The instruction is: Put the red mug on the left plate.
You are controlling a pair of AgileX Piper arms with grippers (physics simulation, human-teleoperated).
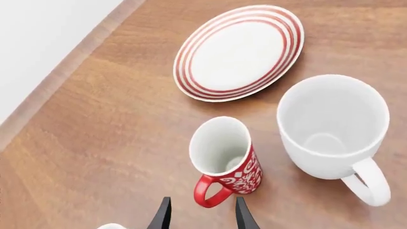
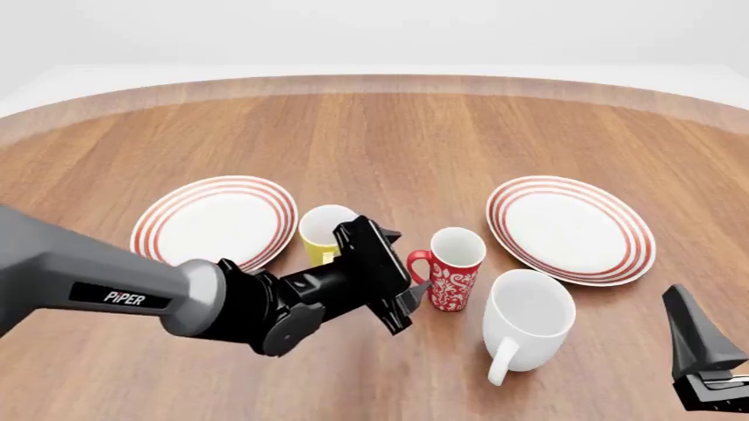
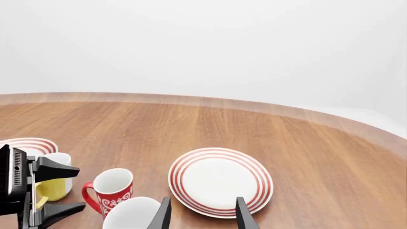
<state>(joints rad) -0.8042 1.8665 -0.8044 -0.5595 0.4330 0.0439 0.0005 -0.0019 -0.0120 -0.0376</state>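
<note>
Red mug point(image 2: 452, 267), floral-patterned, white inside, stands upright on the wooden table point(image 2: 387, 132), near the middle; it serves as landmark. Yellow mug point(image 2: 325, 233) just to its left, larger white mug point(image 2: 527, 321) just beside it on the right and nearer the arms; none of the three appear to touch. Left plate point(image 2: 214, 219), red-ringed, lies beyond the yellow mug to the left, bare; the look-alike right plate point(image 2: 571, 227) lies to the mug's right and a little farther back. Left gripper point(image 2: 403, 279) sits close beside the red mug on its handle side, fingers spread apart, holding nothing. The left wrist view shows both fingertips point(image 1: 163, 215) short of the mug, the red handle point(image 1: 210, 191) pointing at the gap between them. Right gripper point(image 3: 200, 214) is parked well away, low at the near right, fingers parted and empty. Judgement: the approach step is in hand; no grasp made yet, mug not lifted. The next move probably calls for easing the left gripper forward until the fingers bracket the handle or the near wall, closing, then lifting high enough to carry over the yellow mug, which stands directly on the path to the left plate. Crowding by the white mug leaves little room on that side.
</note>
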